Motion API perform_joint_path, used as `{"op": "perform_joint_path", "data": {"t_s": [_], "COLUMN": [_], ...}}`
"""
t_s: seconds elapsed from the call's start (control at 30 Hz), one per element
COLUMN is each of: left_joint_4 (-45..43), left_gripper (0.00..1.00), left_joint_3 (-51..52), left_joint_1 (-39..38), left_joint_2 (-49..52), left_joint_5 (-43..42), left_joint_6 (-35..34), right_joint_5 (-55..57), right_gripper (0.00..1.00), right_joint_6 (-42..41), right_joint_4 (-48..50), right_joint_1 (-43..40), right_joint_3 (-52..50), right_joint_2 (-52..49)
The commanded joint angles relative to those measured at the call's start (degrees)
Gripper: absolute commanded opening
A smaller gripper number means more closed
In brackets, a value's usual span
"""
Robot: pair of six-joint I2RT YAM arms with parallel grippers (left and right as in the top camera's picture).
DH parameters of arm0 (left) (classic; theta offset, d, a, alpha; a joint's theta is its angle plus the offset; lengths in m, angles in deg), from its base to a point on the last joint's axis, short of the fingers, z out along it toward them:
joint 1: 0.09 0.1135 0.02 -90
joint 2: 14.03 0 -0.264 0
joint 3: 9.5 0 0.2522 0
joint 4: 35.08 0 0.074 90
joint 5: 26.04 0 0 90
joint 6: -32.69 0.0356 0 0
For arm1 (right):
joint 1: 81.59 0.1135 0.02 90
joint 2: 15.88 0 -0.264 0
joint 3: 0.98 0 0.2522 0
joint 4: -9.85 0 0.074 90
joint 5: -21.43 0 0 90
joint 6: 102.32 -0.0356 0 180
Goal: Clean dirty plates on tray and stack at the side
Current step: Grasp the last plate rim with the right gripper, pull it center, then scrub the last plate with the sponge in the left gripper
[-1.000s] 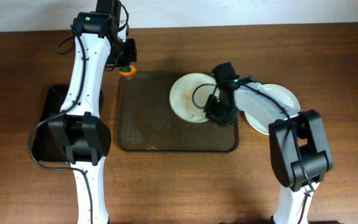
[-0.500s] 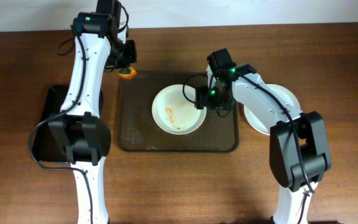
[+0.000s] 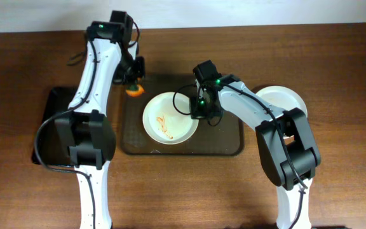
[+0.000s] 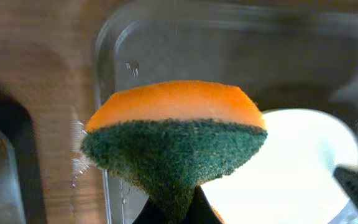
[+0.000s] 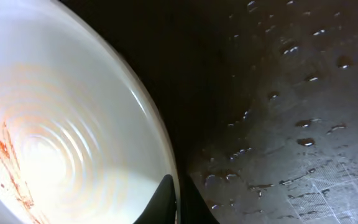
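Right claw point(image 3: 198, 109) is clamped on the right rim of a plate point(image 3: 169, 118) smeared orange-brown, the only thing in the wet brown tray point(image 3: 227, 143). Left claw point(image 3: 133, 83) pinches a sponge point(image 3: 133, 90) over the tray's far-left corner, just beside the plate. Scrubbing looks to be the step in hand; next the sponge must come down onto the smear while the rim is held steady. Right of the tray a white plate point(image 3: 288, 98) sits on the surface point(image 3: 335, 178), alone or stacked I cannot tell.
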Motion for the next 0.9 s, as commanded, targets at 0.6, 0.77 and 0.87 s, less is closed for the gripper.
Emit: {"op": "perform_joint_path", "data": {"t_s": [0.6, 0.77, 0.87], "left_joint_4": [-19.8, -13.6, -14.0], "left_gripper": [0.0, 0.0, 0.0], "left_joint_3": [33.7, 38.1, 38.1], "left_joint_1": [-6.2, -9.6, -11.0], "left_joint_2": [-0.5, -0.5, -0.5], "left_joint_5": [-2.8, -7.4, -9.7], "left_joint_6": [9.1, 17.7, 24.2], "right_joint_5": [-6.0, -6.0, -6.0], "right_gripper": [0.04, 0.04, 0.04], "right_joint_6": [-10.6, -10.6, -10.6], "right_joint_4": [10.0, 10.4, 10.4], "right_joint_1": [0.0, 0.0, 0.0], "right_joint_3": [-4.4, -4.4, -4.4], "right_joint_2": [-1.0, -1.0, -1.0]}}
